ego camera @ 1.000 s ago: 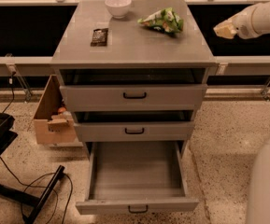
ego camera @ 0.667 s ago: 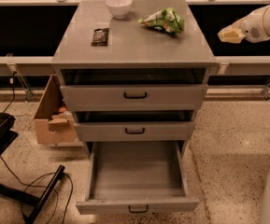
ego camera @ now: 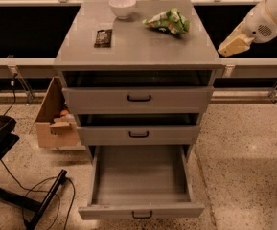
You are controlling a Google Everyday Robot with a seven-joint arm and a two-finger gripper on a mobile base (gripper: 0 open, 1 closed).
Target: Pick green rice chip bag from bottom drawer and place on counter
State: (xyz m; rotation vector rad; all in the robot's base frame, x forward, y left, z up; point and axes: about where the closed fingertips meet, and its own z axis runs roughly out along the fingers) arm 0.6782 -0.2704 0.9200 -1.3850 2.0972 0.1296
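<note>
The green rice chip bag (ego camera: 168, 21) lies on the counter (ego camera: 143, 49), at its back right. The bottom drawer (ego camera: 140, 178) is pulled fully out and nothing shows inside it; its black handle (ego camera: 142, 215) faces me. My gripper (ego camera: 231, 44) hangs off the right side of the counter, higher than its top and past its right edge. It is apart from the bag and holds nothing that I can see. The white arm (ego camera: 267, 16) reaches in from the upper right.
A white bowl (ego camera: 122, 6) stands at the back of the counter and a dark flat packet (ego camera: 103, 37) lies at its left. The two upper drawers (ego camera: 138, 99) are slightly ajar. A cardboard box (ego camera: 56, 121) sits left of the cabinet. Black cables and a stand (ego camera: 37, 200) are at the lower left.
My gripper has moved at about the same height beside the counter's right edge. The white robot body at the lower right has slid almost out of view. The bag has not moved.
</note>
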